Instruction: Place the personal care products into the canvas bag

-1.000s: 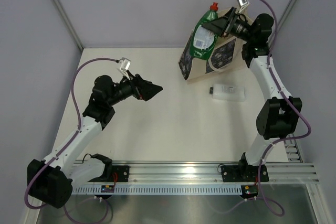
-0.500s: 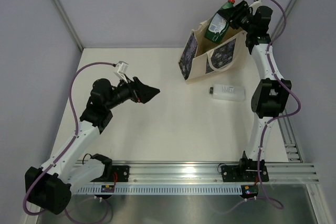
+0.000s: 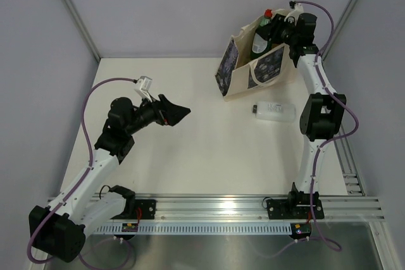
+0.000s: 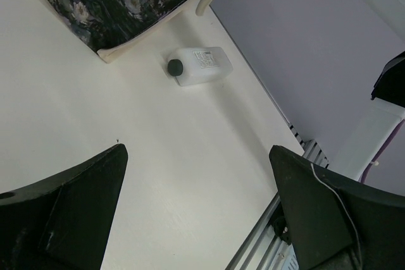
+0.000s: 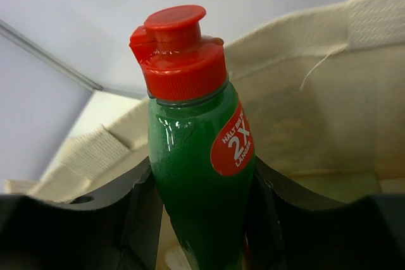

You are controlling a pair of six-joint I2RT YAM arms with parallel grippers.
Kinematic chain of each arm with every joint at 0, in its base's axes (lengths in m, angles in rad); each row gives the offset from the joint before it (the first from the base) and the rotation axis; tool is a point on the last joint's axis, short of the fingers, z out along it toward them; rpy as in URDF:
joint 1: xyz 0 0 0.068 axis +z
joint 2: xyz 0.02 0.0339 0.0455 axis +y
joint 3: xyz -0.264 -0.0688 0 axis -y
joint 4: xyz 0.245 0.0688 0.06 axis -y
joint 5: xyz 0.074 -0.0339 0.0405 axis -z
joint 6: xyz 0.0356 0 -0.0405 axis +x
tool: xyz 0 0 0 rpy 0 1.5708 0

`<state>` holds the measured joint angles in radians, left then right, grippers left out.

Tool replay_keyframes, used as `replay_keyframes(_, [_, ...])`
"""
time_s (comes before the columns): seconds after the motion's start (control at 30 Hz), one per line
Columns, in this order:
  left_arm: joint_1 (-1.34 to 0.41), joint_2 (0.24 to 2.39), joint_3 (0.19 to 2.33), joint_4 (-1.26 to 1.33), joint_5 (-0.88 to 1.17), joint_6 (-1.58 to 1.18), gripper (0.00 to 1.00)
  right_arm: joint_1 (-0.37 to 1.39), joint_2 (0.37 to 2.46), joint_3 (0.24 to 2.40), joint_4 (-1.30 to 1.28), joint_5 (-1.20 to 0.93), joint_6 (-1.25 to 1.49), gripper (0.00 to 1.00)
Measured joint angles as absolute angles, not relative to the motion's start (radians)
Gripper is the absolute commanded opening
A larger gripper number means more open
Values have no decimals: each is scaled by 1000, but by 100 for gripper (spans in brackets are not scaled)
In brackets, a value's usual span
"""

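The cream canvas bag (image 3: 243, 77) with dark patterned side panels stands at the far right of the table. My right gripper (image 3: 271, 31) is shut on the green bottle with a red cap (image 5: 196, 156) and holds it in the bag's open mouth (image 5: 304, 124). The bottle's red cap (image 3: 267, 13) sticks up above the bag's rim. A clear bottle with a black cap (image 3: 273, 111) lies on its side on the table in front of the bag; it also shows in the left wrist view (image 4: 197, 66). My left gripper (image 3: 182, 112) is open and empty over the table's middle left.
The table's walls rise close behind and right of the bag. A metal rail (image 3: 253, 210) runs along the near edge. The bag's patterned side panel (image 4: 126, 1) shows at the top of the left wrist view.
My right gripper has carried the green bottle right and down from above the bag's left side into the bag's mouth. My left arm has shifted slightly.
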<state>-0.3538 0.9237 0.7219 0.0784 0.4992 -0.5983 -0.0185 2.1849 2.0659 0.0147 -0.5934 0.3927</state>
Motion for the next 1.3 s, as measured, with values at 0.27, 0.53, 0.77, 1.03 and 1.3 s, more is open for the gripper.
replay_keyframes(0.27, [-348,924,722,64,486,-583,99,38,2185,2032,-116,-590,144,64])
replay_keyframes(0.53, [-330,925,723,-61,387,-542,99,39,2170,2133,-241,-507,-59,99])
replay_keyframes(0.77, [-310,918,727,-166,288,-512,99,8,2011,2215,-461,-617,-285,99])
replay_keyframes(1.03, [-263,828,727,-240,208,-488,99,-89,1715,2159,-1097,-843,-1104,96])
replay_keyframes(1.3, [-238,810,709,-231,220,-436,99,-84,1641,1614,-1253,-540,-1388,98])
